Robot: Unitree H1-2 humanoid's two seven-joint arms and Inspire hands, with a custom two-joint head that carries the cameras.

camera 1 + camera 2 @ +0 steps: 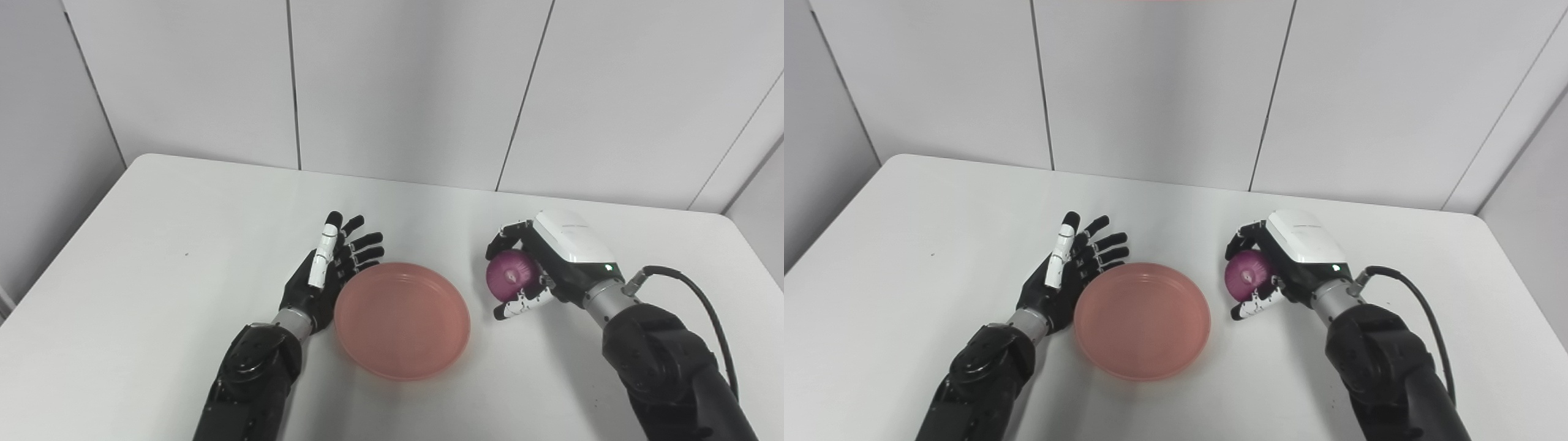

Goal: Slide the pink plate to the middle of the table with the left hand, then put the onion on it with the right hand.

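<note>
Right hand gripping onion beside pink plate.
Left hand resting splayed, empty, touching plate's left rim; risk: round onion rolling off on release.

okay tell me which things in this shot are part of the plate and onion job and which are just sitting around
Part of the job:
pink plate, empty, near the table's middle
onion, held in the right hand
left hand, open beside the plate's left edge

Just there:
white table
black cable on the right arm
grey wall panels
</note>
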